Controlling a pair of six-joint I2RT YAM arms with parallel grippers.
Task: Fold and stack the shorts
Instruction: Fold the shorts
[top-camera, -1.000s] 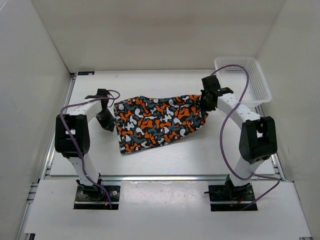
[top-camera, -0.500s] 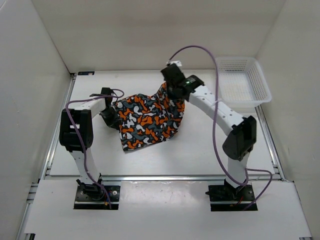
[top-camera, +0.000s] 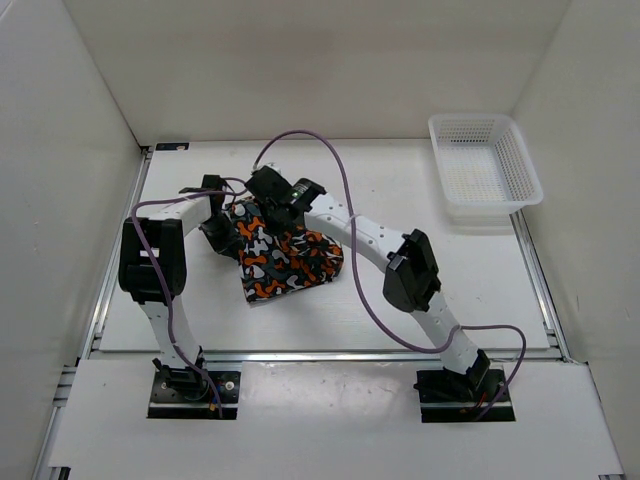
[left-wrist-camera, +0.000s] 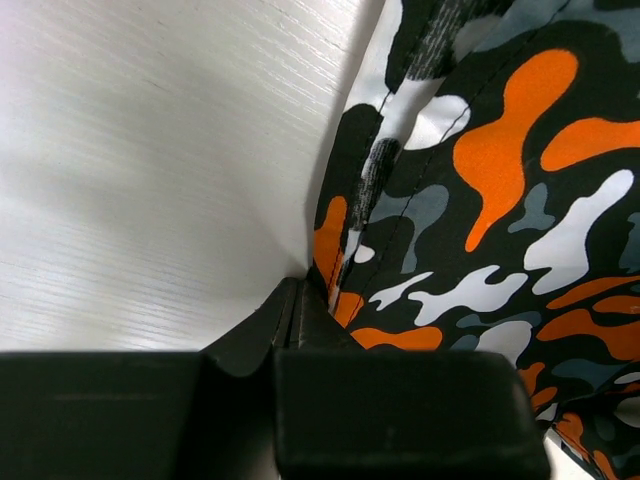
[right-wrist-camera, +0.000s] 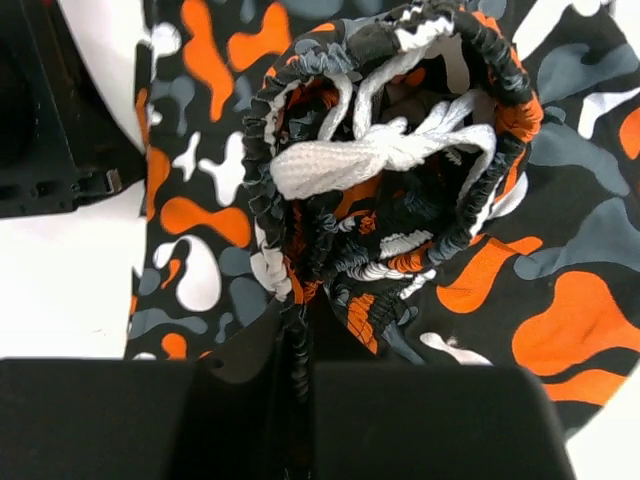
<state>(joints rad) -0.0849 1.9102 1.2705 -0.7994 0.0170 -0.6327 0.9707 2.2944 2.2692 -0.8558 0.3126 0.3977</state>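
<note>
Over the last second my right gripper (top-camera: 264, 207) has swept from about 3 o'clock on the white table (top-camera: 420, 290) across to roughly 10 o'clock. It has dragged one end of the soft shorts printed in orange, black, grey and white blotches (top-camera: 292, 262) over onto the other end. The shorts now lie doubled, about half their former width, left of the table's centre around 9 o'clock. The right gripper's jaws are closed tight on the gathered elastic waistband (right-wrist-camera: 300, 260), which bunches into a ring just above them with the white drawstring (right-wrist-camera: 370, 152) knotted inside. My left gripper (top-camera: 216, 234) has hardly shifted and stays at the 9 o'clock edge of the cloth, its jaws pinched shut on the hem with no gap showing. The white mesh basket (top-camera: 486, 160) sits well apart at 2 o'clock. I judge the cross fold is nearly made. What remains is to lower the carried end onto the pinned end so the edges match, then let go. The bunched waistband looks likely to land lumpy, so it may need flattening.
</note>
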